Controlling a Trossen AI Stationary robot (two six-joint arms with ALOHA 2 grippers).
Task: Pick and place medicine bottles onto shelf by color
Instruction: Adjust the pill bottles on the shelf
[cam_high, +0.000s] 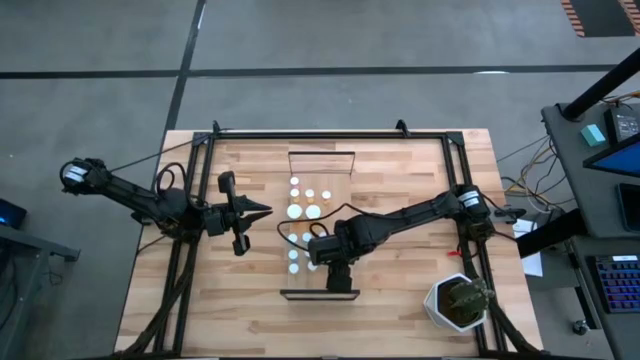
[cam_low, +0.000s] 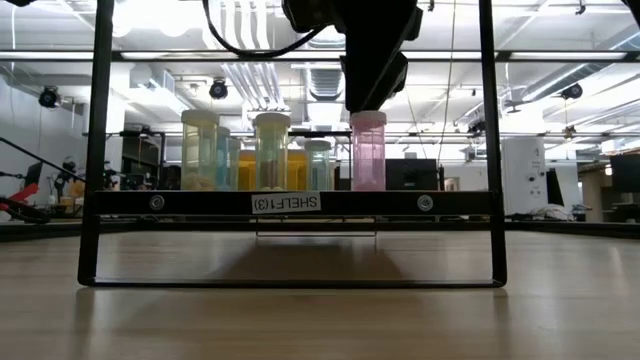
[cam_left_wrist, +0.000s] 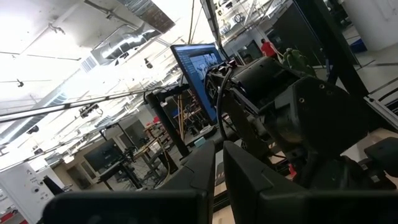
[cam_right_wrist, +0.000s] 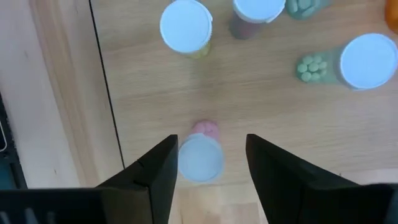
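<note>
Pink bottle (cam_right_wrist: 200, 155) nearest us, upright on shelf (cam_right_wrist: 261, 87), between right gripper (cam_right_wrist: 208, 163) fingers, which stand apart, not clamped: we judge a grasp about to close. Other bottles (cam_right_wrist: 185, 26) grouped beyond, apparently by color. Left gripper (cam_high: 262, 212) fingers together, empty, parked off shelf's left side, clear of work.

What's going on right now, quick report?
Right gripper open over pink bottle, standing on shelf. Left gripper shut, parked beside the shelf. Nothing in the way.
</note>
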